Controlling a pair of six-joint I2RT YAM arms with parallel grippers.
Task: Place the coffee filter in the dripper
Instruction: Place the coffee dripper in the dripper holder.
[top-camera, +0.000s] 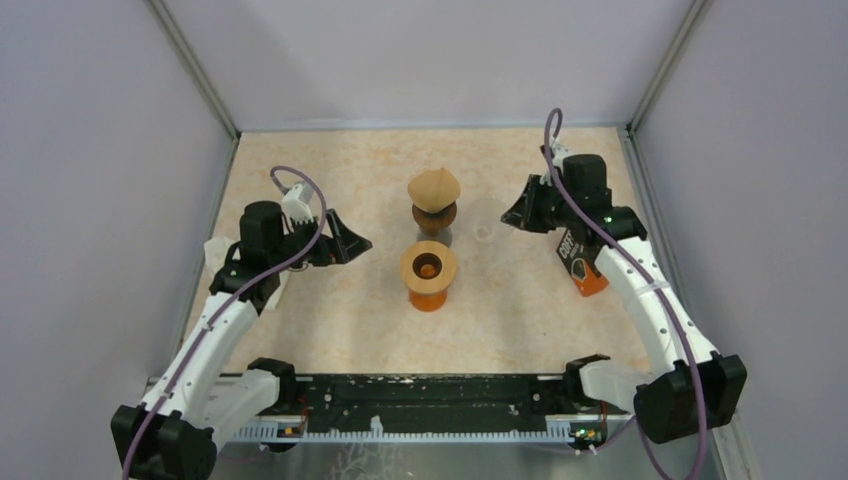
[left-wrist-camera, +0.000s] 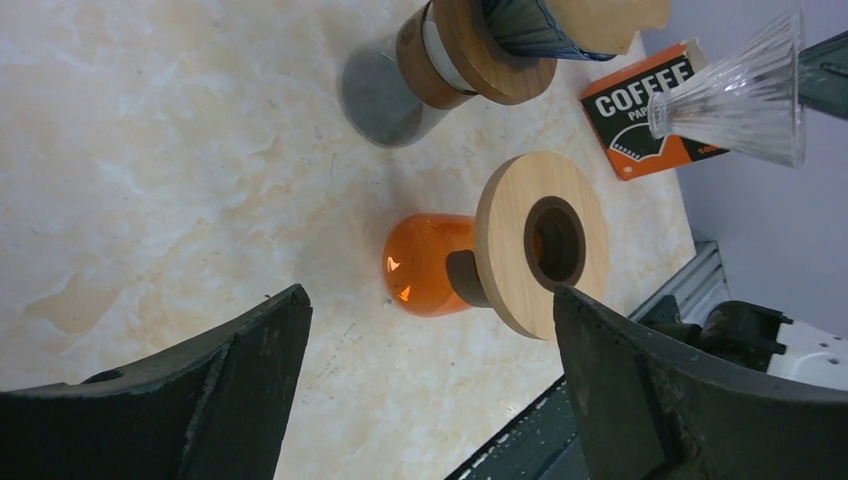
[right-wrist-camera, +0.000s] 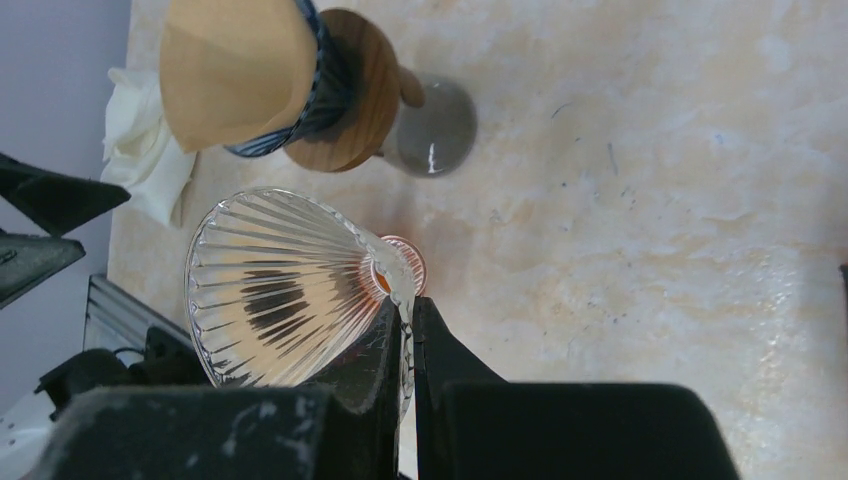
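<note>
Pressed almost flat together right under the lens, my right hand (right-wrist-camera: 410, 325) pinches a thin glass edge of the clear ribbed dripper (right-wrist-camera: 280, 290) at its wide rim. I see the cone tipped on its side, wide mouth facing back toward the wrist.

Beyond it, the brown paper filter (right-wrist-camera: 235, 70) already sits in a blue dripper (right-wrist-camera: 325, 85). That dripper rests on a wooden collar (right-wrist-camera: 368, 90) atop a grey carafe (right-wrist-camera: 432, 125), around the middle of the counter (top-camera: 340, 320), toward the far edge.

Just on the near-edge side of that stack, apart from it, stands an orange carafe (left-wrist-camera: 420, 262) with its own wooden ring (left-wrist-camera: 505, 215).

My left hand (left-wrist-camera: 430, 296) is spread wide, holding nothing, aimed at that orange carafe from the counter's left side.

An orange coffee box (left-wrist-camera: 640, 110) lies near the right edge, under my right arm.
</note>
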